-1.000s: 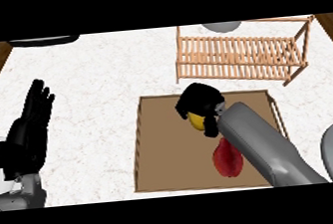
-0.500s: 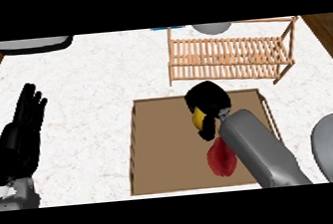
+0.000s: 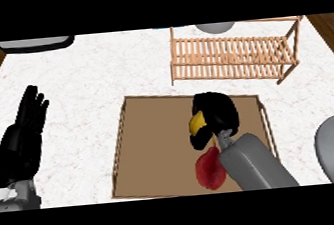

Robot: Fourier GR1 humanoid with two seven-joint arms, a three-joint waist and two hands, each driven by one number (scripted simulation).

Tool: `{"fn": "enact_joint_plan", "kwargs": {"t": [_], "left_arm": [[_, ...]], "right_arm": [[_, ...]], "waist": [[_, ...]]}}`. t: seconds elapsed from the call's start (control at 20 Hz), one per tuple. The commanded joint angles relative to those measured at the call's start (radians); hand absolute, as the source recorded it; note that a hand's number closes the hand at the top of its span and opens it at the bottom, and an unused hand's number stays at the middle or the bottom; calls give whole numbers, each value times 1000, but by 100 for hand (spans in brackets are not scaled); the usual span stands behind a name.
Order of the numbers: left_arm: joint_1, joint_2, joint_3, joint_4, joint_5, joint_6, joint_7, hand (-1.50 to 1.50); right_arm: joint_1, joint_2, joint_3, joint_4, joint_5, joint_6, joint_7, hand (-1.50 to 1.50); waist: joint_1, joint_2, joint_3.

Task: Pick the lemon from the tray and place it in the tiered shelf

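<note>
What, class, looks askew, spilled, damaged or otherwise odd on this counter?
Nothing stands out. The tray lies flat, the tiered shelf stands upright, and the right hand curls round the lemon beside a red item. The left hand rests open.

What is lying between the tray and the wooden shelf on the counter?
Nothing: in the head view, only bare white counter separates the tray from the tiered shelf.

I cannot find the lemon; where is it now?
In the head view, the lemon sits over the tray, right of centre, inside the right hand.
</note>
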State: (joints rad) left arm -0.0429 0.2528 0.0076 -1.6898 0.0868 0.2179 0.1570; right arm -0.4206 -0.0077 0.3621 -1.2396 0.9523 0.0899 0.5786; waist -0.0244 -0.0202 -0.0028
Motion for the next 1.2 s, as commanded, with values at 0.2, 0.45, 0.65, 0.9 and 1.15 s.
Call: {"fn": "enact_joint_plan", "kwargs": {"t": [0.2, 0.45, 0.65, 0.9, 1.15], "left_arm": [[0, -9, 5, 11, -8, 6, -13, 0], [10, 14, 23, 0, 5, -24, -15, 0], [44, -27, -21, -30, -33, 2, -18, 0], [14, -28, -18, -78, -38, 9, 45, 0], [-1, -51, -19, 1, -33, -19, 3, 0]], "right_arm": [[-53, 8, 96, -462, -81, -147, 406, 150], [-76, 8, 111, -673, 121, -102, 652, 150], [-112, 7, 90, -798, 191, 99, 738, 150], [-188, -14, -101, -737, 149, 131, 629, 150], [-162, -23, -180, -677, 167, 53, 542, 150]], "waist": [[9, 5, 2], [5, 7, 1], [10, 9, 2], [26, 17, 3], [24, 20, 3]]}}
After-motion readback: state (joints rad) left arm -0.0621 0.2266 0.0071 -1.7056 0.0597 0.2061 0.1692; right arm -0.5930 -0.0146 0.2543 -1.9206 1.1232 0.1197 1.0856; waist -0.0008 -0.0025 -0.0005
